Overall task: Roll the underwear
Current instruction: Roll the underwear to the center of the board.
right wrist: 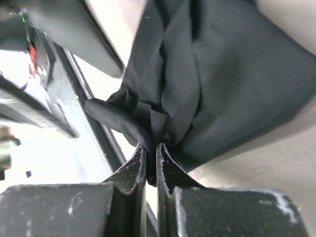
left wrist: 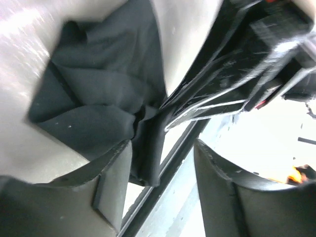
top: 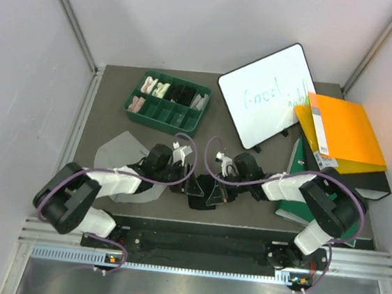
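pinching black briefs [right wrist: 237, 74] in front of green tray [top: 157, 120]

clenched on a bunched fold of the cloth with the right gripper [right wrist: 148, 158]. released at the left gripper [left wrist: 162, 148], jaws apart, just beside it. grey briefs [top: 114, 154] lying front-left of the tray.

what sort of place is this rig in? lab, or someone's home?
Likely a lab test cell: white panel walls enclosing the table, an aluminium mounting rail along its near edge, staged props like the whiteboard and green tray.

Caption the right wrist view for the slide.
Right gripper pinched shut on a bunched fold of the black underwear.
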`<act>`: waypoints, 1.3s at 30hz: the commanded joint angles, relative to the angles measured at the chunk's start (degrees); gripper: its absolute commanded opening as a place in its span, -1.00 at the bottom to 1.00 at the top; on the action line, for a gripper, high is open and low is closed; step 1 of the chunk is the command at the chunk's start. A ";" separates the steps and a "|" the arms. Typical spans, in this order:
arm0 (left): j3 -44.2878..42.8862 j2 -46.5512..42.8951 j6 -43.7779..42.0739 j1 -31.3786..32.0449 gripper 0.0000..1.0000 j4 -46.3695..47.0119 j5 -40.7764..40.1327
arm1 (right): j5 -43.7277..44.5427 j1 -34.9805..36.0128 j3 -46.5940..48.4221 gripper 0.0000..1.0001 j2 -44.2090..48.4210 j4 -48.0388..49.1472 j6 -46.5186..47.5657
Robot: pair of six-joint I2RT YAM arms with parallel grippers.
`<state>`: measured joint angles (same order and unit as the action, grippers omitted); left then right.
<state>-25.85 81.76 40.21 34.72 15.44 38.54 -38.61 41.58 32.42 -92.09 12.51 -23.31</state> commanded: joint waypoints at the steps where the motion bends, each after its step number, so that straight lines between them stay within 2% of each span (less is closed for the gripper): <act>1: -2.98 -6.95 -5.30 -0.79 0.25 -7.70 -8.13 | -1.20 -2.55 3.52 -1.00 -1.68 -4.43 -8.50; 5: -2.90 -8.45 -6.98 -0.88 0.29 -10.52 -9.54 | -2.17 -4.31 5.80 -1.00 -3.88 -8.11 -9.39; 11: -0.70 -10.21 -6.81 -0.88 0.31 -8.85 -9.45 | -2.00 -5.81 9.23 -1.00 -6.25 -12.34 -10.44; 17: 0.71 -5.65 -4.35 -0.79 0.33 -4.19 -6.64 | -0.41 -5.81 12.66 -1.00 -8.36 -17.43 -9.65; 27: 0.36 -4.32 -2.68 -0.79 0.33 -8.33 -12.35 | 0.82 -5.90 13.63 -1.00 -8.71 -18.93 -9.56; 31: 0.71 -3.45 -2.50 -0.71 0.33 -8.41 -12.35 | 0.90 -5.81 13.46 -1.00 -8.63 -18.67 -9.39; 39: 4.13 -1.69 -0.04 -0.36 0.33 0.46 -11.39 | 1.08 -5.90 12.93 -1.00 -8.54 -18.14 -9.91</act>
<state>-23.92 77.65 39.11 34.04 10.83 27.66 -40.34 36.32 44.05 -100.03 -5.23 -33.65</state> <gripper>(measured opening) 0.667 0.030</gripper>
